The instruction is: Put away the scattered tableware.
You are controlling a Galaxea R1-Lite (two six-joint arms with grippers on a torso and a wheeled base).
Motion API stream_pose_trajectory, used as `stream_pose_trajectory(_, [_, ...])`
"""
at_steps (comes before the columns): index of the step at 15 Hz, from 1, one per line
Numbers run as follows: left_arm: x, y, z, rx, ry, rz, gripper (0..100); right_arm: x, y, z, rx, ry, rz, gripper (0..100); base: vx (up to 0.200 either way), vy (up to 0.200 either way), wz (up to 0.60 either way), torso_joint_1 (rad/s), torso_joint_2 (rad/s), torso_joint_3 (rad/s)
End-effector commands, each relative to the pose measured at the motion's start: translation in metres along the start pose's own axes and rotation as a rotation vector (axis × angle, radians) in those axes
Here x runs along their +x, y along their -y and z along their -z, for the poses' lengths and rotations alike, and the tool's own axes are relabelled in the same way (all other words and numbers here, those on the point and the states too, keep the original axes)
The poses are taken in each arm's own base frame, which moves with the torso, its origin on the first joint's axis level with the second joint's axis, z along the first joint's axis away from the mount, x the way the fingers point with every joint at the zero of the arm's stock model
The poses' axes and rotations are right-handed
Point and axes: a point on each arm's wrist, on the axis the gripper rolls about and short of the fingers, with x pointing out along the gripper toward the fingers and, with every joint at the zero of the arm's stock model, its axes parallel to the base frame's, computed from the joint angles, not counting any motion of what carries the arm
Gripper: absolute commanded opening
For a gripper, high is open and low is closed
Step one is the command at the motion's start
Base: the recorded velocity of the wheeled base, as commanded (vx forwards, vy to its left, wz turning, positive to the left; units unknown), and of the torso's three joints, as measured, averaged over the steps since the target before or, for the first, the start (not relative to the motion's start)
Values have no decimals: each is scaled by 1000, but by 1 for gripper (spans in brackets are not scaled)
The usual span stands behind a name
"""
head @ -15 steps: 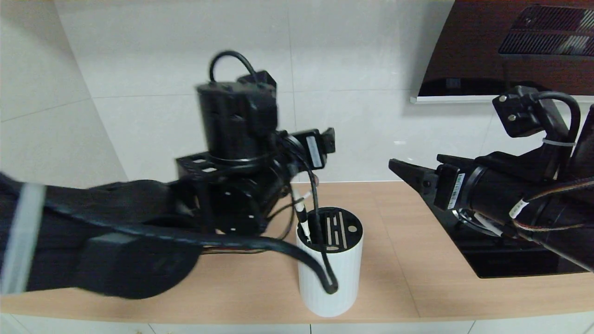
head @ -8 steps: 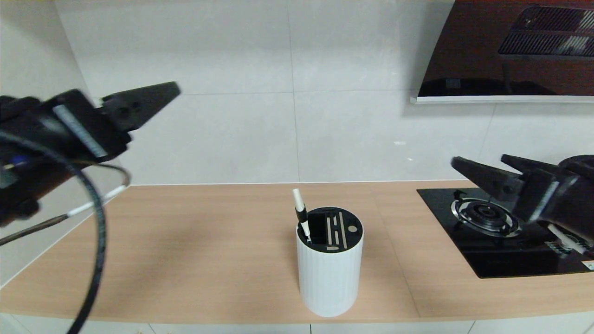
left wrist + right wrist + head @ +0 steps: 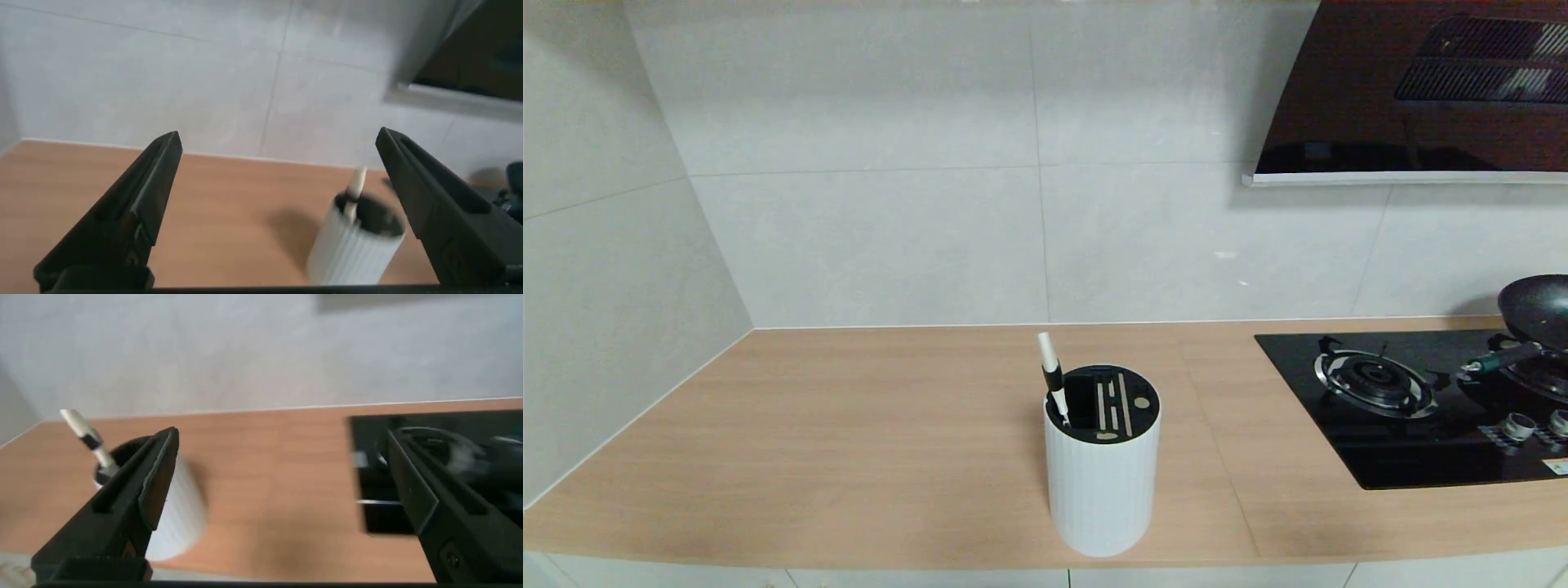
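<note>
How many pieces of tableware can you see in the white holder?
1: a white-and-black handle sticks up from the white holder's left side. Shorter pieces could be hidden inside.

left gripper (image 3: 278,137): two matte black fingers (image 3: 131,216), long wedge shape, flat inner faces, tapering to blunt tips. right gripper (image 3: 280,437): identical black wedge fingers (image 3: 122,506).

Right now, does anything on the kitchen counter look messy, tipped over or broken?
Nothing stands out. The white holder stands upright on the counter, and the one black-and-white handle in it only leans a little. No spills or damage show.
</note>
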Motion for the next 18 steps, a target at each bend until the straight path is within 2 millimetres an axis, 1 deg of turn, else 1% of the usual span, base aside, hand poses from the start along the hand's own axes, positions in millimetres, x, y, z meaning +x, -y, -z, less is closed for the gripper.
stream_pose_trajectory(1, [-49, -9, 22, 10, 135, -46, 100, -58, 11, 25, -19, 103, 108, 100, 0, 0, 0, 0, 0, 0])
stream_pose_trajectory(2, [-60, -10, 36, 27, 172, -77, 100, -61, 8, 29, -31, 112, 145, 100, 0, 0, 0, 0, 0, 0])
stream_pose_trajectory(4, [-51, -13, 52, 40, 179, -223, 100, -63, 5, 31, -41, 130, 160, 100, 0, 0, 0, 0, 0, 0])
stream_pose_trajectory(5, [-48, -13, 58, 50, 195, -264, 100, -66, 3, 34, -47, 142, 178, 100, 0, 0, 0, 0, 0, 0])
stream_pose_trajectory(7, [-44, -14, 69, 82, 210, -315, 100, -70, 1, 46, -84, 161, 142, 100, 0, 0, 0, 0, 0, 0])
stream_pose_trajectory(8, [-48, -13, 81, 124, 250, -382, 100, -65, 3, 58, -114, 129, 155, 100, 0, 0, 0, 0, 0, 0])
stream_pose_trajectory(9, [-50, -15, 98, 172, 227, -390, 100, -62, 5, 64, -116, 121, 172, 100, 0, 0, 0, 0, 0, 0])
stream_pose_trajectory(10, [-44, -20, 116, 205, 172, -422, 100, -57, 6, 71, -117, 119, 174, 100, 0, 0, 0, 0, 0, 0])
stream_pose_trajectory(11, [-42, -22, 127, 218, 143, -418, 100, -54, 7, 77, -116, 125, 172, 100, 0, 0, 0, 0, 0, 0])
stream_pose_trajectory(14, [-40, -24, 150, 242, -82, -282, 100, -46, 10, 97, -113, 107, 173, 100, 0, 0, 0, 0, 0, 0])
stream_pose_trajectory(15, [-41, -23, 155, 232, -137, -229, 100, -45, 11, 99, -107, 81, 170, 100, 0, 0, 0, 0, 0, 0])
stream_pose_trajectory(16, [-40, -22, 156, 213, -143, -156, 100, -45, 11, 101, -107, 66, 173, 100, 0, 0, 0, 0, 0, 0])
stream_pose_trajectory(17, [-40, -21, 157, 212, -155, -119, 100, -45, 12, 107, -111, 10, 176, 100, 0, 0, 0, 0, 0, 0])
stream_pose_trajectory(18, [-40, -21, 157, 214, -157, -117, 100, -45, 12, 112, -109, -49, 162, 100, 0, 0, 0, 0, 0, 0])
